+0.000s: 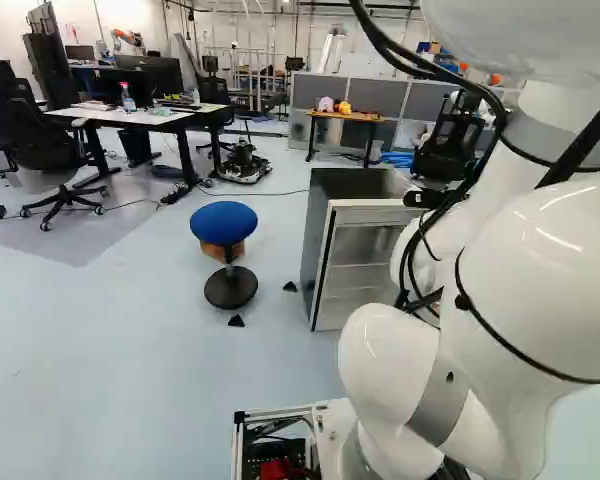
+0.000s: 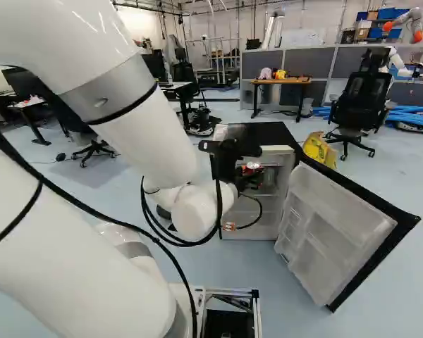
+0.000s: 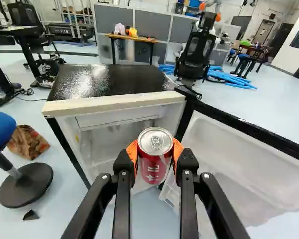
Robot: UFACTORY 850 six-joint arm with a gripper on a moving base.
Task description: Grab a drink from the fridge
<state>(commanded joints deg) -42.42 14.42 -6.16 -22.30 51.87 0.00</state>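
Two pads (image 3: 132,151) of my gripper (image 3: 155,153) hold the can (image 3: 153,168), its width apart; a sideways turn may knock it on the fridge door (image 3: 239,167).

1 stool (image 1: 230,287) stands left of the fridge (image 2: 268,132), its door (image 2: 338,232) to the right, 1 table (image 2: 280,82) behind.

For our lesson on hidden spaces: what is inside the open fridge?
Inside the fridge, a white panel shows near the top, with pale walls below. The red can, gripped by the tool, hides whatever lies behind it.
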